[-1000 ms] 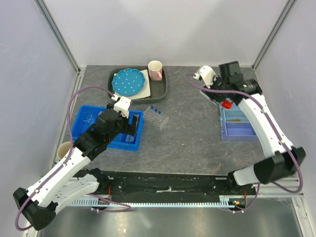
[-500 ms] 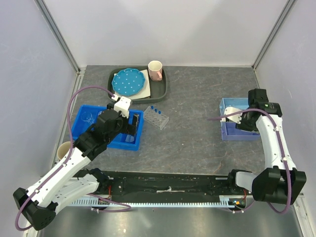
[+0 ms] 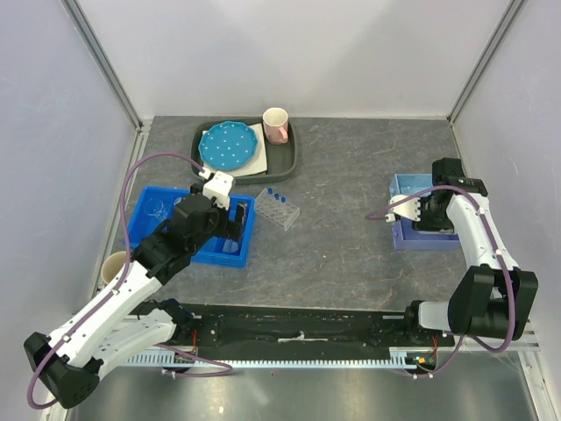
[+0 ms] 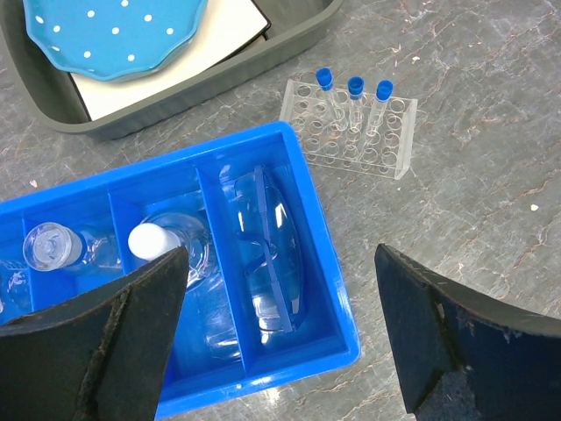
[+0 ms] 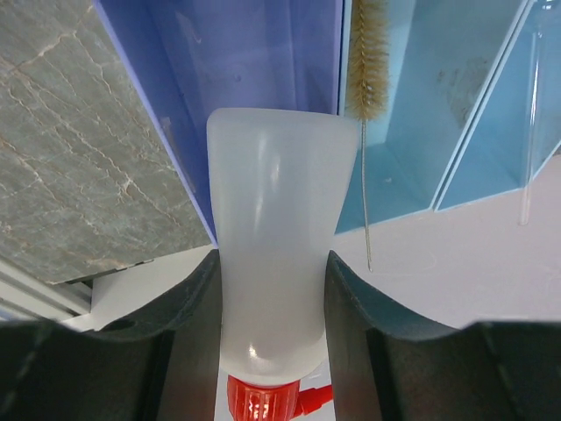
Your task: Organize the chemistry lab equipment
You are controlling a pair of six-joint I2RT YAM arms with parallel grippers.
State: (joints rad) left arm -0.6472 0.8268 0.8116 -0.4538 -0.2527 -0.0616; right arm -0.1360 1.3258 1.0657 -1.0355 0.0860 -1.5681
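The bottle is over the pale bin, gripped at its body by the right gripper, and the brush already lies inside that bin. Well left of the pale bin, a blue bin holds the goggles and flasks, and the left gripper hovers over it, fingers wide and empty. What seems left is setting the bottle down and putting away the rack with its three tubes, which stands between the bins.

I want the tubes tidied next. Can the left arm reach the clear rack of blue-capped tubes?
Probably yes: the left tool is open and empty, and the tube rack stands close ahead on the table with nothing between.
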